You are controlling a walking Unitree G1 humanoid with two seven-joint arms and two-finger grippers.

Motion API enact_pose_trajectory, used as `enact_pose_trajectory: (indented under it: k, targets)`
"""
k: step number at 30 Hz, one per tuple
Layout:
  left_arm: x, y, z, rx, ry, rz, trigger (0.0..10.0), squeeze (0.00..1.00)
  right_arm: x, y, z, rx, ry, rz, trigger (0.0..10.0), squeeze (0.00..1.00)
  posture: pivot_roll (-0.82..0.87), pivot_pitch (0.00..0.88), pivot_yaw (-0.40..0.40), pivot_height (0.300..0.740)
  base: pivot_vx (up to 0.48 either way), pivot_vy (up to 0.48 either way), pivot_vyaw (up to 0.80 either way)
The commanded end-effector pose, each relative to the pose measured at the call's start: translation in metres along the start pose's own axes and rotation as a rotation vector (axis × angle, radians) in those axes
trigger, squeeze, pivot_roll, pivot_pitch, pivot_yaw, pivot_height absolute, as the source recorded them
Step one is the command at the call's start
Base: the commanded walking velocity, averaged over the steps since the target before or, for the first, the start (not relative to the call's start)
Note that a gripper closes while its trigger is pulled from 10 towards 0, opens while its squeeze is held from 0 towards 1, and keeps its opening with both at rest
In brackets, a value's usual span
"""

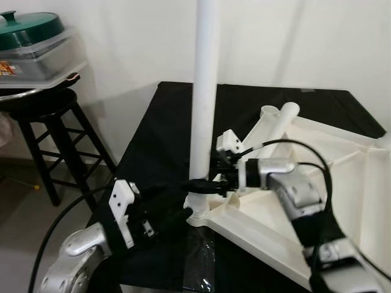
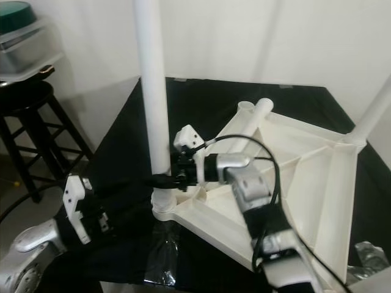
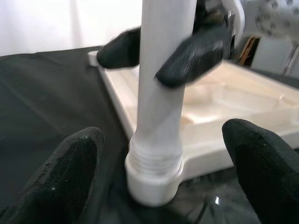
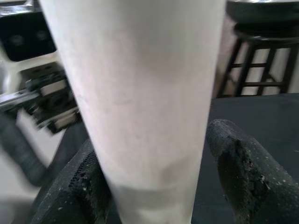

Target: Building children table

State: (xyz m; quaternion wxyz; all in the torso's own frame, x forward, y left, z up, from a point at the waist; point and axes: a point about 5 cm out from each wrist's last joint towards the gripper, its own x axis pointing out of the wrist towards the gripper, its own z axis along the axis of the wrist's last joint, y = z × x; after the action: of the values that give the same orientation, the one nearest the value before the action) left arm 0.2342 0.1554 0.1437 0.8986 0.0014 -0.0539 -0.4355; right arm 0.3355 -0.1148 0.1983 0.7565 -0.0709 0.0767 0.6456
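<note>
Black cloth is carrying the upturned tabletop (image 1: 342,183), where I'm clamping my right gripper (image 1: 201,185) around the upright leg (image 1: 204,91) above its corner socket (image 3: 152,179), left gripper (image 3: 159,177) spread beside it, next probably screwing it tight.

Stool, stacked boxes and a black cloth by a white wall

A black cloth (image 1: 165,122) spreads beneath the left gripper (image 1: 174,218) and the right gripper (image 1: 198,185). Crinkled clear plastic (image 1: 200,256) lies on the cloth's near edge, just beside the left gripper. Well off to that gripper's left and farther back, a black wooden stool (image 1: 52,122) stands on the pale floor (image 1: 18,226) against the wall (image 1: 134,43). It carries a clear plastic box (image 1: 46,61) topped by a green lid (image 1: 27,27).
</note>
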Motion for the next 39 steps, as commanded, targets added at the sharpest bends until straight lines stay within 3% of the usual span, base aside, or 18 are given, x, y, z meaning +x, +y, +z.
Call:
enact_pose_trajectory:
  k: [1,3,4,5,6,17,18,19,22,23,24,25,26,28,31,38,39]
  targets:
    - [0.0,-0.004,0.002,0.034,0.003,-0.034,10.0,0.0,-0.003,-0.003,0.004,-0.013,-0.017,0.018,10.0,0.0,0.0,0.0,-0.019,0.74,0.0,0.0,0.0]
    - [-0.002,-0.009,0.002,0.05,-0.002,-0.071,10.0,0.0,-0.003,-0.008,0.006,-0.018,-0.009,0.042,9.7,0.0,0.0,0.0,-0.015,0.74,0.0,0.0,0.0]
    - [-0.004,-0.01,0.003,0.05,-0.004,-0.095,10.0,0.0,-0.004,-0.009,0.007,-0.014,-0.01,0.07,3.5,0.0,0.0,0.0,-0.013,0.74,0.0,0.0,0.0]
    - [-0.005,-0.012,0.003,0.048,-0.006,-0.111,10.0,0.0,-0.004,-0.01,0.008,-0.011,-0.011,0.091,3.5,0.0,0.0,0.0,-0.013,0.74,0.0,0.0,0.0]
    - [-0.008,-0.013,0.002,0.036,0.003,-0.134,10.0,0.0,-0.004,-0.01,0.009,-0.004,-0.02,0.11,0.0,0.0,0.0,0.0,-0.013,0.74,0.0,0.0,0.0]
    - [-0.011,-0.015,-0.002,0.053,0.008,-0.152,10.0,0.0,-0.011,-0.012,0.0,0.014,-0.018,0.142,0.0,0.0,0.0,0.0,-0.013,0.74,0.0,0.0,0.0]
    - [-0.012,-0.013,-0.002,0.028,-0.001,-0.132,10.0,0.0,-0.005,-0.002,-0.017,0.045,0.002,-0.004,0.0,0.0,-0.04,0.0,-0.019,0.74,0.0,0.0,0.0]
    - [-0.012,-0.013,-0.002,0.028,-0.001,-0.132,10.0,0.0,-0.005,-0.002,-0.017,0.045,0.002,-0.004,0.0,0.0,-0.04,0.0,-0.019,0.74,0.0,0.0,0.0]
    - [-0.013,-0.01,-0.001,-0.027,-0.021,-0.1,10.0,0.0,0.004,0.016,-0.041,0.098,0.037,-0.29,0.0,0.0,-0.04,0.002,-0.021,0.74,0.0,0.0,0.0]
    - [-0.014,-0.009,0.001,-0.044,-0.031,-0.097,3.2,0.0,0.019,0.034,-0.058,0.156,0.076,-0.46,0.0,0.0,-0.05,0.017,-0.004,0.74,0.0,0.0,0.0]
    - [-0.014,-0.008,0.002,-0.056,-0.038,-0.096,0.0,0.0,0.024,0.048,-0.067,0.199,0.102,-0.601,0.0,0.0,-0.05,0.017,-0.004,0.74,0.0,0.0,0.0]
    - [-0.014,-0.008,0.002,-0.056,-0.038,-0.096,0.0,0.0,0.024,0.048,-0.067,0.199,0.102,-0.601,0.0,0.0,-0.05,0.017,-0.004,0.74,0.0,0.0,0.0]
    - [-0.015,-0.007,0.002,-0.076,-0.04,-0.11,0.0,0.0,0.022,0.05,-0.063,0.168,0.116,-0.728,0.0,0.0,-0.07,0.012,0.014,0.74,0.0,0.0,0.0]
    - [-0.015,-0.008,0.002,-0.088,-0.04,-0.121,0.0,0.0,0.019,0.05,-0.058,0.136,0.117,-0.792,0.0,0.0,-0.07,0.012,0.014,0.74,0.0,0.0,0.0]
    - [-0.014,-0.009,0.001,-0.11,-0.035,-0.167,0.0,0.0,0.017,0.04,-0.053,0.101,0.122,-0.842,0.0,0.0,-0.07,0.006,0.012,0.74,0.0,0.0,0.0]
    - [-0.012,-0.012,0.001,-0.115,-0.026,-0.202,0.0,0.0,0.019,0.041,-0.048,0.122,0.115,-0.862,0.0,0.0,-0.07,0.005,0.012,0.74,0.0,0.0,0.0]
    - [-0.012,-0.012,0.001,-0.12,-0.026,-0.207,0.0,0.0,0.019,0.039,-0.041,0.133,0.078,-0.82,10.0,0.0,-0.06,0.001,0.013,0.74,0.0,0.0,0.0]
